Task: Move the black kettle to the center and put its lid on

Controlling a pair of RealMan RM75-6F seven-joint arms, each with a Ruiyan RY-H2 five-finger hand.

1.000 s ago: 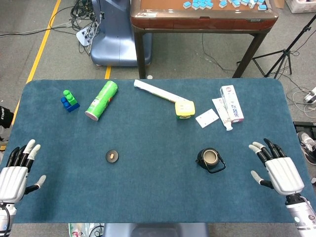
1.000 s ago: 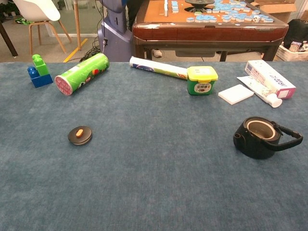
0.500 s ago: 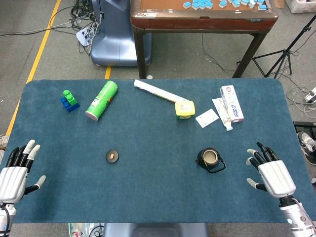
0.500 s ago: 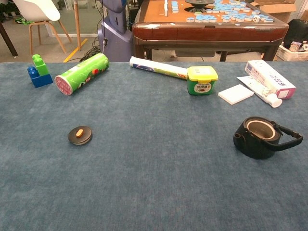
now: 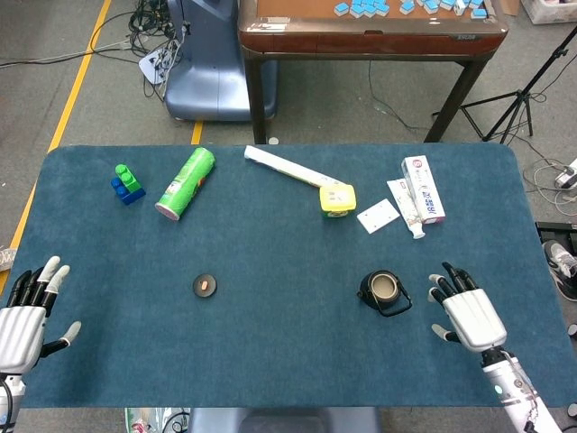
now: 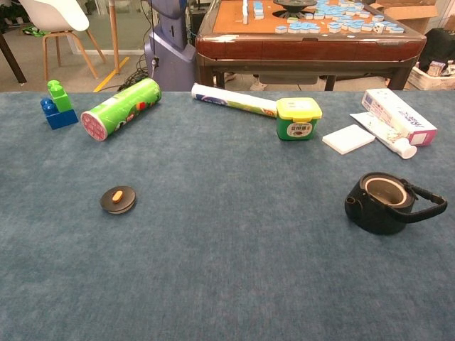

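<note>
Blue felt-covered table (image 5: 270, 361) fills most of the room's foreground, grey floor and a brown wooden table with blue tiles (image 5: 370, 27) behind it. Landmark: small black kettle with an open top (image 5: 383, 290), upright on the felt, right of table center, its handle folded down on the near-right side. Its mouth is uncovered in the chest view too (image 6: 384, 202).

Round black lid with an orange knob (image 5: 205, 286) lies flat on the felt well to the left of the kettle, about level with it, touching nothing.

White right hand (image 5: 467, 311) sits just right of the kettle, not touching it, fingers spread and pointing away from the robot, holding nothing. White left hand (image 5: 25, 307) is far left of the kettle at the table's left edge, past the lid, fingers also splayed, empty. Neither hand shows in the chest view.

Beyond the kettle: yellow-lidded green tub (image 5: 337, 199), with a long white roll (image 5: 284, 168) reaching away to its left; flat white card (image 5: 378, 216); pink-and-white box (image 5: 423, 188) and a white tube (image 5: 406, 207) lying against it. Far beyond-left of the kettle: green cylindrical can on its side (image 5: 187, 183), then stacked blue and green blocks (image 5: 128, 182) near it.
</note>
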